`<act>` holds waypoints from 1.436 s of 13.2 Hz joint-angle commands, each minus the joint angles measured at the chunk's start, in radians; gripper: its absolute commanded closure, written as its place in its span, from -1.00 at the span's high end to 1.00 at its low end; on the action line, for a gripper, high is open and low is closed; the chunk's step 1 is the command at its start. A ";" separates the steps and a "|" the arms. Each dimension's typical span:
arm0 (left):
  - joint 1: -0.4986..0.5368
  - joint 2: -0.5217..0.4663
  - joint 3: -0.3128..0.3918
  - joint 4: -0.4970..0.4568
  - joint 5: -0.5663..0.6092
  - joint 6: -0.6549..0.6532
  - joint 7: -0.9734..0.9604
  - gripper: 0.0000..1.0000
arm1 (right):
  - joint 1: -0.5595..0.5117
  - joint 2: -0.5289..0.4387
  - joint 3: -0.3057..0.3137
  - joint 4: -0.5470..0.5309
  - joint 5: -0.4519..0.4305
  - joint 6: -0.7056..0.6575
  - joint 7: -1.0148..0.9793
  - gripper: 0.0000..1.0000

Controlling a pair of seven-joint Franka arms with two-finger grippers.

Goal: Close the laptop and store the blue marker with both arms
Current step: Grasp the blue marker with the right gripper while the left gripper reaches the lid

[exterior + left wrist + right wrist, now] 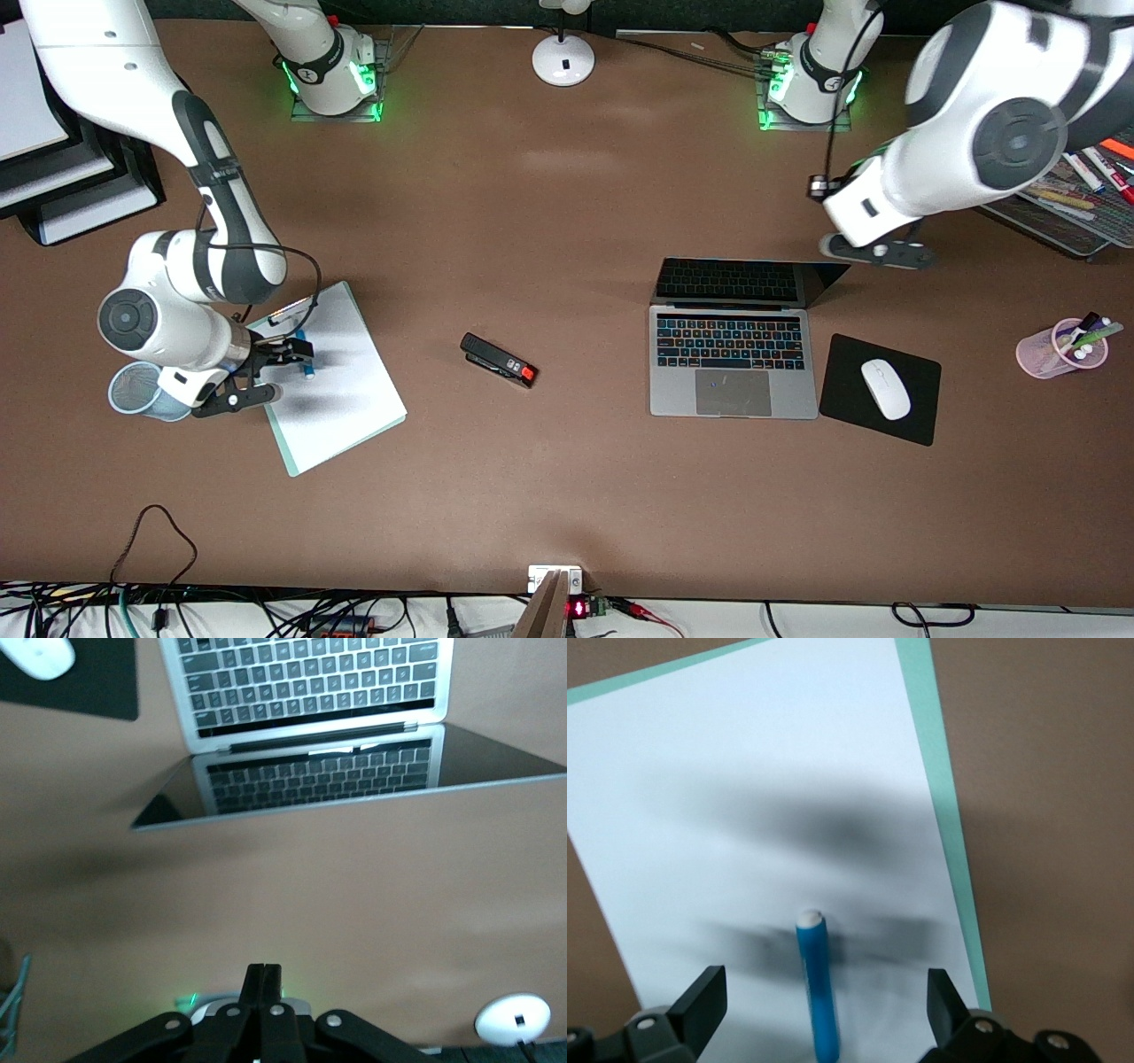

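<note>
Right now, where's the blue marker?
The blue marker lies on the white clipboard paper toward the right arm's end of the table, under the open right gripper.

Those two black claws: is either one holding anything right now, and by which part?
Nothing is held. The right claw hangs open over the slim blue marker lying on the white paper pad. The left claw is shut on nothing, above the table.
</note>
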 commanded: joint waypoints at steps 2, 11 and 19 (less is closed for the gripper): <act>0.003 -0.056 -0.030 -0.167 -0.015 0.226 -0.022 -1.00 | 0.008 0.026 0.002 -0.006 -0.013 0.051 -0.044 1.00; -0.005 -0.050 -0.075 -0.356 -0.015 0.517 -0.058 -1.00 | 0.021 0.056 0.000 -0.029 -0.017 0.054 -0.069 0.48; -0.005 -0.023 -0.075 -0.352 -0.004 0.664 -0.051 -1.00 | 0.016 0.050 -0.001 -0.034 -0.017 0.057 -0.099 0.18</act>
